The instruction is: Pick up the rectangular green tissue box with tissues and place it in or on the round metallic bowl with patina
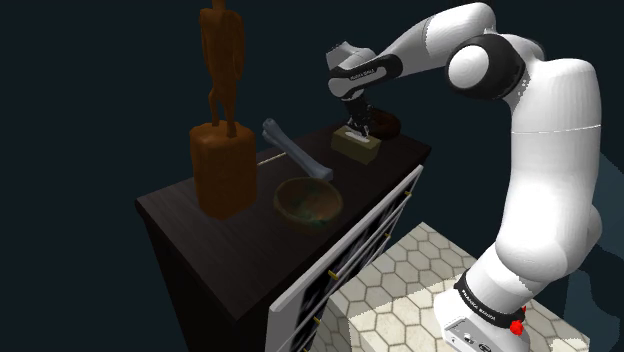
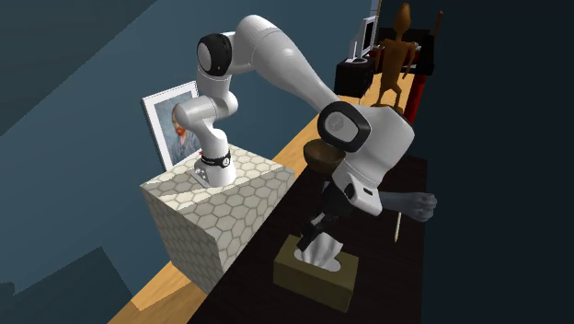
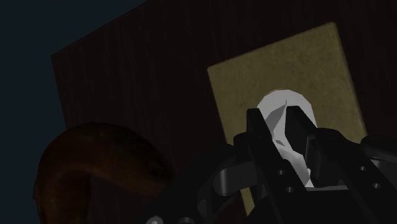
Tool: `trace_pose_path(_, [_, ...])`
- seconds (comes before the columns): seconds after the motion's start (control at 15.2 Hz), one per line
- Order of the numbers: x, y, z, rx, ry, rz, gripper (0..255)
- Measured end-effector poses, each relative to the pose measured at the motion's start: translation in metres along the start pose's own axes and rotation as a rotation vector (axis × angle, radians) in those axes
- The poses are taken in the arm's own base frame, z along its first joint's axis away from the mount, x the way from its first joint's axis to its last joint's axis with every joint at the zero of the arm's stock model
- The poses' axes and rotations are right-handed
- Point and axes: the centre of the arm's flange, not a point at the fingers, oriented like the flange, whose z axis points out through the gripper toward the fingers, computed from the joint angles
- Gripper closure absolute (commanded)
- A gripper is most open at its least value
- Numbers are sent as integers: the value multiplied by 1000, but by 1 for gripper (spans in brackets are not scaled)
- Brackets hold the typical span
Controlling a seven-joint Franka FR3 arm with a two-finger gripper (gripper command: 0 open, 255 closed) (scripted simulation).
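The hand (image 3: 284,127) is lowered onto the olive-green tissue box (image 3: 286,63), its two black fingers (image 3: 257,137) drawn in to a narrow gap and clasping the tuft of white tissue (image 3: 283,105) that stands up from the middle of the box top. In the wrist view the tissue fills the space between the fingers and meets both of them. In the second exterior view the hand (image 2: 322,228) points straight down over the same tuft, and the box (image 2: 317,274) sits flat on the dark chest of drawers (image 1: 215,235). Taking the round bowl with greenish patina (image 1: 308,202) as the landmark, the tissue box (image 1: 357,146) lies apart from it, toward the shoulder view's upper right, on the same top and near the back corner, with the hand (image 1: 360,128) directly above. A dark brown rounded object (image 1: 386,125) sits just past the box on the side away from the bowl. A grey bone-shaped piece (image 1: 297,150) lies behind the bowl, and a wooden figure on a block (image 1: 221,150) stands to the bowl's left in the shoulder view.
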Motion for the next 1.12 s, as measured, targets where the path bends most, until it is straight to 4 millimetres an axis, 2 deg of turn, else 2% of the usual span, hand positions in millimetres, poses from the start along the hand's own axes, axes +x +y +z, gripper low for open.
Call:
trace_pose_path(0.2, [-2, 1, -5, 1, 1, -3, 255])
trace_pose_path(1.12, [-22, 35, -65, 2, 1, -4, 255])
